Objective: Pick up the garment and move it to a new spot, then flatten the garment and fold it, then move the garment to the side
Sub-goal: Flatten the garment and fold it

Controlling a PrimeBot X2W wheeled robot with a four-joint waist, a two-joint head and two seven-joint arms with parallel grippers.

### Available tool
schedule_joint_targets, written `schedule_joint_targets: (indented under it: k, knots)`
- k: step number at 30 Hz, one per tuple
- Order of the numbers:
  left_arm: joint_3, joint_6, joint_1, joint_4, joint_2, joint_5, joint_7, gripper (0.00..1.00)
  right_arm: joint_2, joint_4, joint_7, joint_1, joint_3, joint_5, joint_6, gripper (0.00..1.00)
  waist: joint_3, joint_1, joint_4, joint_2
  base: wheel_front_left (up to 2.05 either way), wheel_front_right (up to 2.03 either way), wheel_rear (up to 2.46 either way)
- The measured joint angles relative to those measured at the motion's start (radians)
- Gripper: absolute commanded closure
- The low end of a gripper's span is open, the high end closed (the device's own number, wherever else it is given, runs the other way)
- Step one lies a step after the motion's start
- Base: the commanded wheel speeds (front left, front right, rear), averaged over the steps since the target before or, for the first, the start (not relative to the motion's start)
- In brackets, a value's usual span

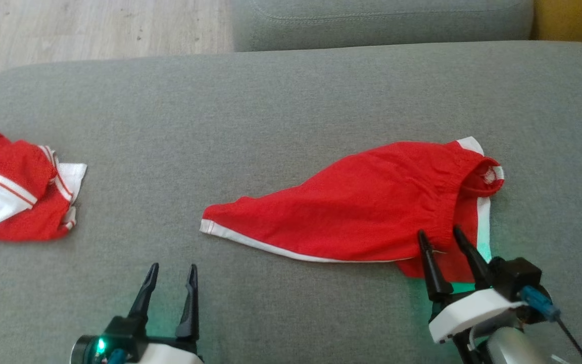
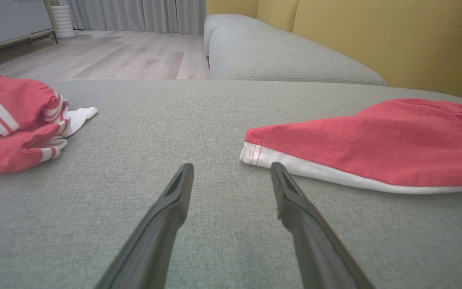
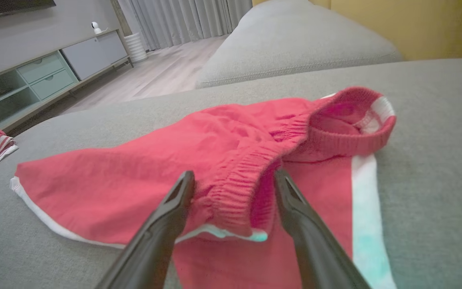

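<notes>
The garment (image 1: 361, 212) is a pair of red shorts with white trim, lying partly spread on the grey sofa seat (image 1: 271, 111), right of centre. Its hem corner (image 2: 255, 150) points left, and its elastic waistband (image 3: 255, 176) is bunched up at the right. My left gripper (image 1: 174, 266) is open above bare cushion, and the hem corner lies just ahead and to the right of its fingertips (image 2: 277, 168). My right gripper (image 1: 439, 231) is open over the near right part of the shorts. In the right wrist view a fold of waistband lies between its spread fingers (image 3: 183, 188).
A second red and white garment (image 1: 13, 187) lies crumpled at the seat's left edge. Another grey cushion (image 1: 382, 20) sits beyond the far edge, with wooden floor (image 1: 94, 30) to its left. A yellow backrest (image 2: 375, 36) rises at the right.
</notes>
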Motion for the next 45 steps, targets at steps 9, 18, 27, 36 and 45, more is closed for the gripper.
schedule_joint_targets:
  k: [9,18,27,36,45]
  knots:
    - [-0.032,0.006,-0.002,-0.011,0.000,-0.009,0.000,0.00,-0.026,0.001,0.000,-0.013,0.032,0.067,0.000,1.00,0.016,0.0000,0.029,0.0000,0.00,0.00,0.00]
    - [-0.085,0.000,-0.047,-0.004,-0.001,-0.014,0.000,0.00,-0.058,0.182,0.000,-0.186,-0.049,0.088,0.000,1.00,0.062,0.0002,0.089,0.0000,0.00,0.00,0.00]
    - [-0.104,0.006,-0.059,0.013,-0.002,-0.026,0.000,0.00,-0.054,0.357,-0.001,-0.269,-0.083,-0.007,0.000,0.00,0.070,0.0002,0.137,0.0000,0.00,0.00,0.00]
    - [-0.064,0.009,-0.022,0.023,-0.001,-0.026,0.000,0.00,-0.040,0.251,0.000,-0.164,-0.124,-0.036,0.000,0.00,0.009,0.0000,0.093,0.0000,0.00,0.00,0.00]
    - [-0.007,0.009,0.000,0.020,-0.001,-0.010,0.000,0.00,-0.023,0.072,0.000,-0.034,-0.148,-0.044,0.000,0.00,-0.052,0.0000,0.038,0.0000,0.00,0.00,0.00]
